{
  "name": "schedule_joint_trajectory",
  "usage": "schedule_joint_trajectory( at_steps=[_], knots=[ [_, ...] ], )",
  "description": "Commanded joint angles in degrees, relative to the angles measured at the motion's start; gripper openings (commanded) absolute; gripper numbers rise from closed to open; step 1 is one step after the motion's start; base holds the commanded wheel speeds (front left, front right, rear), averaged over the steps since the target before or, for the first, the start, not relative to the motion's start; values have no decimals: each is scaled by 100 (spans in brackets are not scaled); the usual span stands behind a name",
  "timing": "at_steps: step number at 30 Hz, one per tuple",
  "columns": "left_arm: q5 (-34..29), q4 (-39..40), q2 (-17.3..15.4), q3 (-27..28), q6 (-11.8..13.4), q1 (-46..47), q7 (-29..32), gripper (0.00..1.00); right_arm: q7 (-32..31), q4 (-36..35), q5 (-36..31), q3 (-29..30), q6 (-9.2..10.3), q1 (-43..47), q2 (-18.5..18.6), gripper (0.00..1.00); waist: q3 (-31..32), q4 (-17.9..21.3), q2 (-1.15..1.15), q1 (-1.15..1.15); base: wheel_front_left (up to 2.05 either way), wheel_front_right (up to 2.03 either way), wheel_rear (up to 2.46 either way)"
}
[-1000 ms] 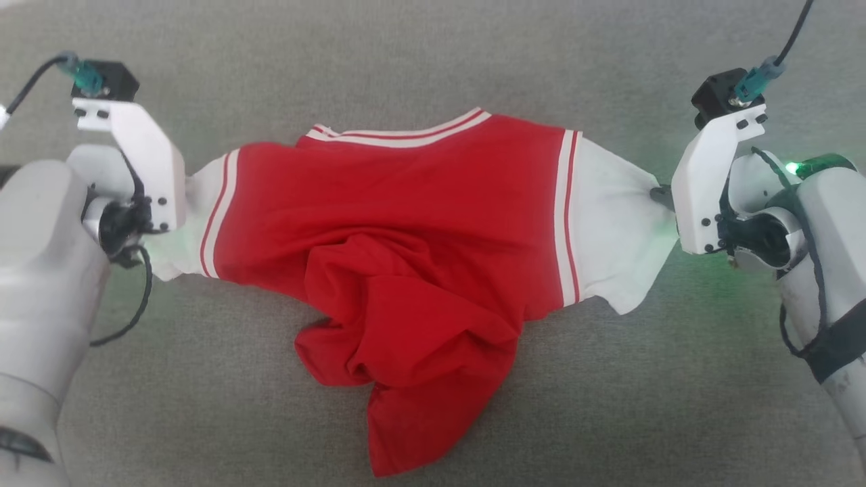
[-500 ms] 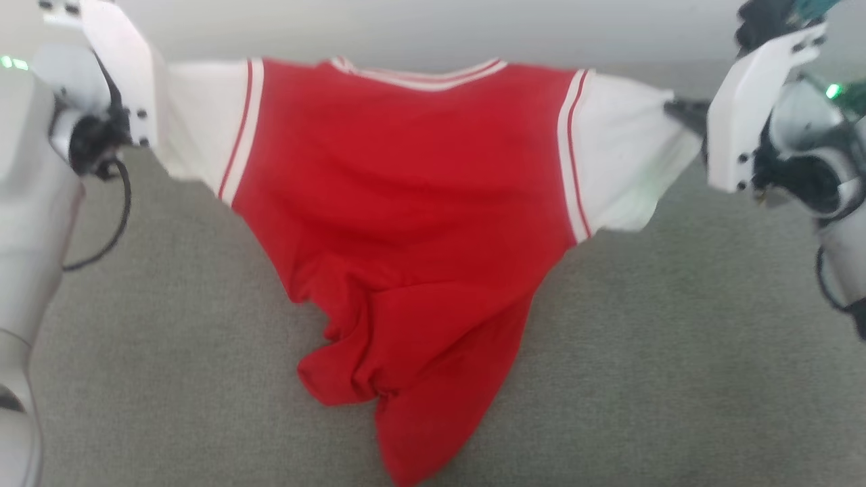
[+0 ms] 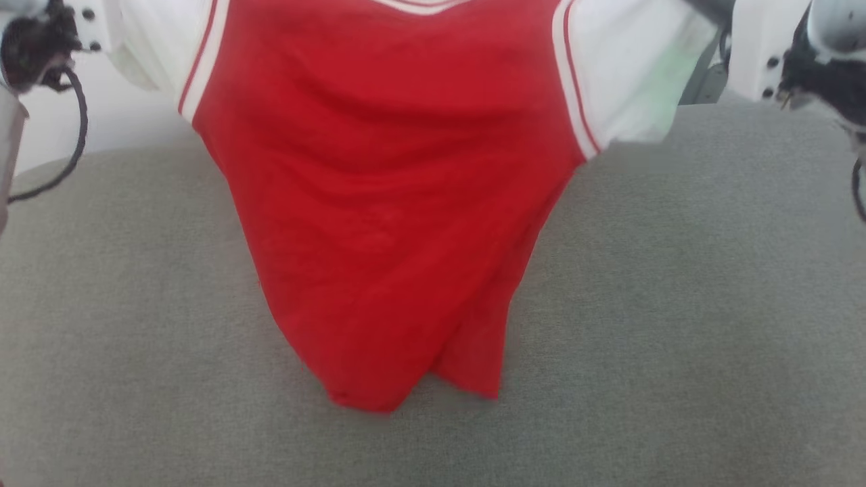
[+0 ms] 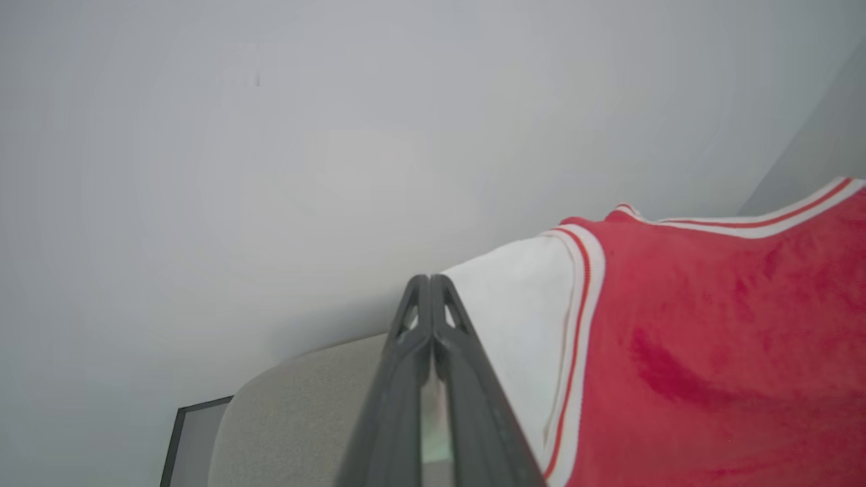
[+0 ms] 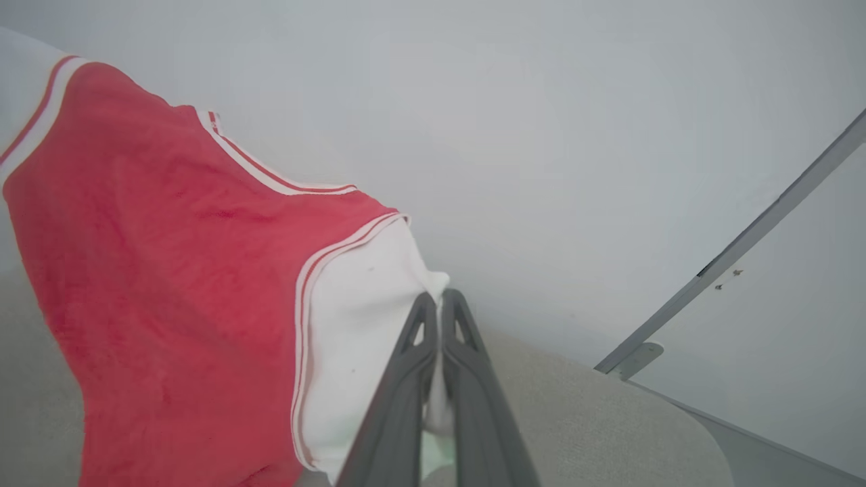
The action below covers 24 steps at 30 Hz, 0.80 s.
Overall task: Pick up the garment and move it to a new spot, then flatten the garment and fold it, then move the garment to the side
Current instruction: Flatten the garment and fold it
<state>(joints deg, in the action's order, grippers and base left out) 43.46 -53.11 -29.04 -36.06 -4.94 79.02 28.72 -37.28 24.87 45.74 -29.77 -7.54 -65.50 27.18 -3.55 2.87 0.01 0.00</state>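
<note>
Red fabric hangs in the middle of my head view: one garment (image 3: 379, 203), a T-shirt with a red body and two white sleeves, each joined to the body by a red-and-white stripe. It is lifted and stretched sideways between my two grippers, collar edge at the top. The body drapes down and narrows to a folded point low over the table (image 3: 676, 304), which is covered in grey fabric. I cannot tell whether that lowest point touches the table or hangs just clear of it. The side facing me is plain red.

My left gripper (image 4: 430, 281) is clenched on the end of one white sleeve, its two dark fingers pressed together with white cloth beside and behind them. My right gripper (image 5: 440, 297) is pinched the same way on the end of the other sleeve, with cloth bunched between the fingers.

Both arms are raised and spread wide. My left arm (image 3: 34, 34) sits at the upper left corner of the head view, with one dark cable (image 3: 76, 135) looping below it. My right arm (image 3: 812, 61) sits at the upper right corner. A pale wall (image 4: 270, 135) lies behind the table.
</note>
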Motion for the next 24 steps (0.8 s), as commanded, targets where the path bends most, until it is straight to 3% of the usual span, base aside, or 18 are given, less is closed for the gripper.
schedule_joint_trajectory(
  at_steps=[1, 5, 11, 19, 24],
  knots=[
    [72, 35, -18, 27, 42, 61, 2, 0, 56, 54, 5, -31, 10, -95, 2, 0, -15, 18, -1, 0, 0, 0, 0],
    [-5, 184, 1, 48, 142, 201, -205, 0, 390, 245, -37, -97, 10, -439, 43, 0, -225, 38, -1, 0, 0, 0, 0],
    [-252, 271, 45, 95, 244, 585, -1062, 0, 1362, 791, -403, -239, 9, -1114, 36, 0, -901, 15, -1, 0, 0, 0, 0],
    [-682, -13, 150, 154, 397, 1541, -2546, 0, 3102, 1901, -1257, -433, 10, -2306, -148, 0, -1939, -107, -1, 0, 0, 0, 0],
    [-1076, -117, 160, 134, 451, 2166, -3917, 0, 4268, 2572, -1936, -449, 10, -3055, -341, 0, -2447, -185, -1, 0, 0, 0, 0]
  ],
)
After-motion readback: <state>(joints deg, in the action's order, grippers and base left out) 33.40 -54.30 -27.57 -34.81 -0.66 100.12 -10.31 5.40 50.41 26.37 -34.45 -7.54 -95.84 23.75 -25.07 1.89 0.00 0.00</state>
